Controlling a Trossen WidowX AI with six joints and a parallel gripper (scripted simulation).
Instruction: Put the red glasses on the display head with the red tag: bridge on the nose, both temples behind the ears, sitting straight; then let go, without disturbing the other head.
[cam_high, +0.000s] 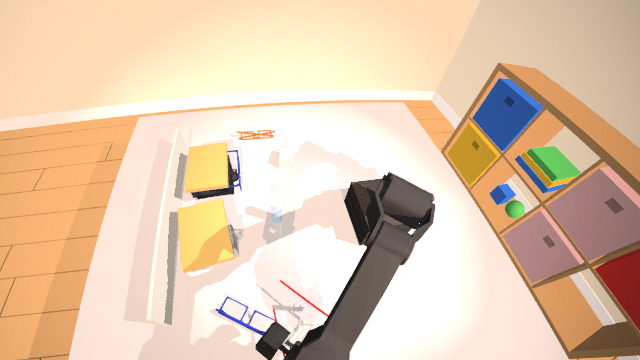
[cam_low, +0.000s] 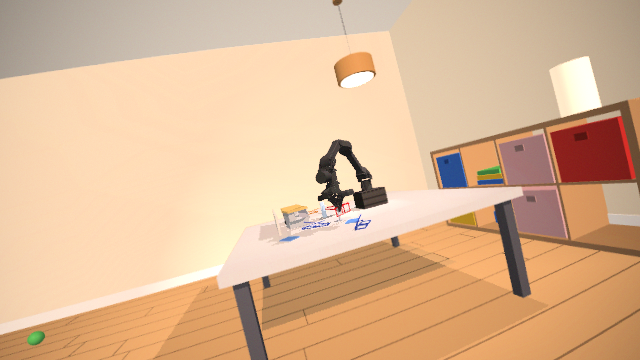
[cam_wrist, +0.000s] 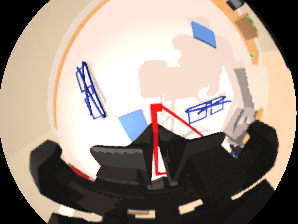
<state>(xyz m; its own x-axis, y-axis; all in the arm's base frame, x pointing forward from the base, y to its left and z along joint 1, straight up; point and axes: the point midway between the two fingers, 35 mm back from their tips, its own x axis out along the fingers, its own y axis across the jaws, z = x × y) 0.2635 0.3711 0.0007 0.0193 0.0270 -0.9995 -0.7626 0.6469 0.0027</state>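
The red glasses (cam_high: 304, 298) (cam_wrist: 155, 118) hang in my gripper (cam_low: 339, 207) (cam_wrist: 158, 132) above the table, left of the arm's base in the exterior view. The gripper is shut on them; in the wrist view a red bar runs between the fingers and a temple slants off to the right. Two display heads stand side by side at the left in the top view, each under a yellow top: a black one (cam_high: 215, 193) with blue glasses at its front, and a grey one (cam_high: 236, 241) (cam_wrist: 242, 127). I cannot make out a red tag on either.
Blue glasses (cam_high: 239, 320) (cam_wrist: 205, 107) lie near the gripper, and another blue pair (cam_wrist: 90, 92) lies farther off. Orange glasses (cam_high: 256, 134) lie at the back. A pale bottle (cam_high: 276, 214) stands in front of the heads. A low pale wall (cam_high: 164, 225) runs behind the heads.
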